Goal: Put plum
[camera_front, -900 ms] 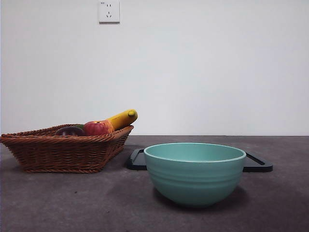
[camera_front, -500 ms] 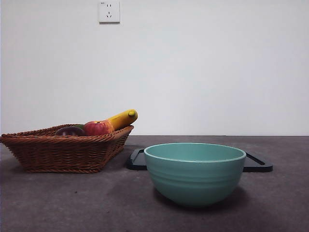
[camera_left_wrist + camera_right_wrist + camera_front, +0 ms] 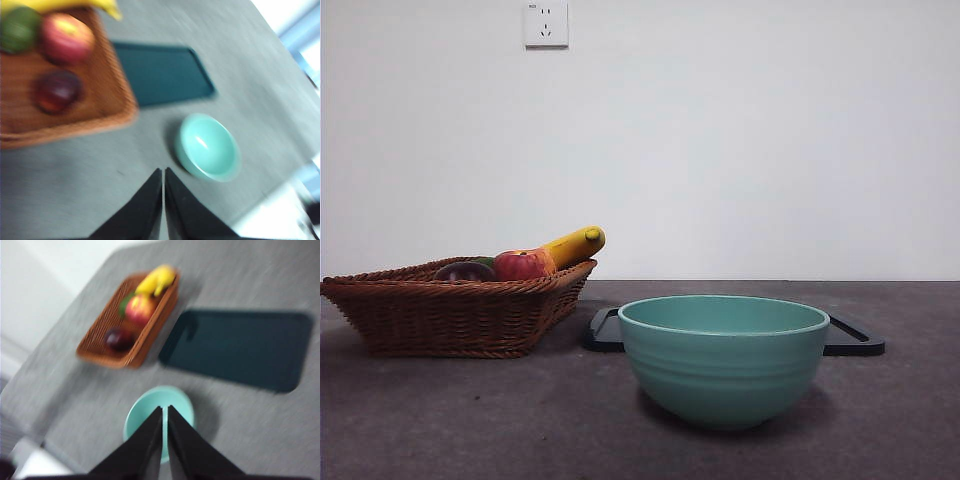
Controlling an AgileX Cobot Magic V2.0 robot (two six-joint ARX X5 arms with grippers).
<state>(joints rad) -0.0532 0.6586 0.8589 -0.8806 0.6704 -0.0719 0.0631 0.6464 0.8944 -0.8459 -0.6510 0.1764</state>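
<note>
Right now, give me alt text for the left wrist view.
A dark plum lies in a wicker basket with an apple, a green fruit and a banana; the left end effector hangs shut above the table, near a teal bowl and dark tray.

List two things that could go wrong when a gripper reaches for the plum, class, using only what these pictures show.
1. The plum lies in the wicker basket close to the apple, with a green fruit and a banana beyond, so descending jaws might bump the apple or grab it instead.
2. The left gripper and right gripper both look shut; reaching the plum unopened would likely push it rather than grasp it.
</note>
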